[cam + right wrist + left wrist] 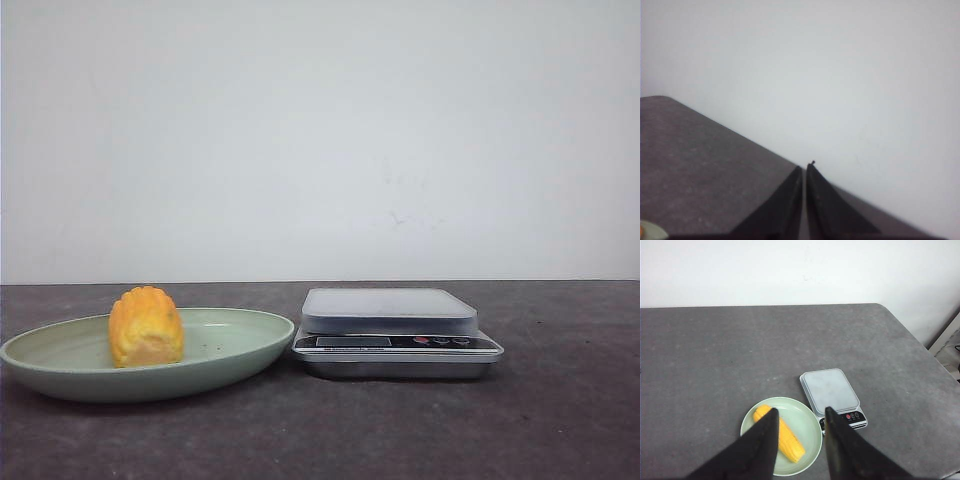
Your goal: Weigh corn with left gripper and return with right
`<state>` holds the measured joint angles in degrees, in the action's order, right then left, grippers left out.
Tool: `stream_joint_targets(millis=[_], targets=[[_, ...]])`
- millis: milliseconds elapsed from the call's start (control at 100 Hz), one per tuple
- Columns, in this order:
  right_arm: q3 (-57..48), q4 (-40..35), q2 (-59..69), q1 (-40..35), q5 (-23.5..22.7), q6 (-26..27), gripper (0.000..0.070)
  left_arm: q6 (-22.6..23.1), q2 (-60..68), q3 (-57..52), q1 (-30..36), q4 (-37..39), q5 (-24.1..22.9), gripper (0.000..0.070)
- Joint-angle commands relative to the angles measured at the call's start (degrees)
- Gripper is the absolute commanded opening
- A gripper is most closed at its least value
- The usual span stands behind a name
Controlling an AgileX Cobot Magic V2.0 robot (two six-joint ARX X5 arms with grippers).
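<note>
Currently corn (779,435) lying in pale green plate (810,420), beside kitchen scale (830,389) on worktop (715,365). Left gripper (799,416) hovering high above, fingers apart; right gripper (804,168) fingers pressed together, pointing away. Risk: rounded cob rolling or slipping during pinch, plate skidding into scale.

The right gripper (804,170) has its two dark fingers (780,210) pressed nearly together, with only a thin slit between them and nothing held. Beneath them lies the grey speckled table (695,165), its far edge running slantwise against a plain white wall (840,75). Well left of the fingers, at the table's near side, a sliver of a pale green plate (652,232) peeks in with a speck of orange on it.
</note>
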<state>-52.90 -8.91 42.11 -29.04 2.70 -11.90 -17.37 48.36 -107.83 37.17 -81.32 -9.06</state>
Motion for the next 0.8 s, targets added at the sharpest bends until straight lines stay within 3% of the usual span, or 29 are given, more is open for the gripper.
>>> stream_joint_targets(millis=[0, 240, 440, 610, 790], targets=[[5.2, 0.4, -2.7, 1.3, -1.0, 4.8, 0.0009, 0.0, 0.5, -1.1, 0.4, -0.9, -0.2, 0.0145], [25.8, 0.4, -18.1, 9.5, -1.5, 11.9, 0.0008, 0.0, 0.5, -1.1, 0.4, -0.9, -0.2, 0.0145], [38.6, 3.1, -32.7, 16.9, -1.5, 14.3, 0.0008, 0.0, 0.5, -1.1, 0.4, -0.9, -0.2, 0.0145], [44.2, 3.1, -42.1, 23.5, -3.6, 14.3, 0.0008, 0.0, 0.5, -1.1, 0.4, -0.9, -0.2, 0.0145], [45.8, 2.7, -41.9, 26.2, -4.9, 14.5, 0.0008, 0.0, 0.5, -1.1, 0.4, -0.9, -0.2, 0.0145]])
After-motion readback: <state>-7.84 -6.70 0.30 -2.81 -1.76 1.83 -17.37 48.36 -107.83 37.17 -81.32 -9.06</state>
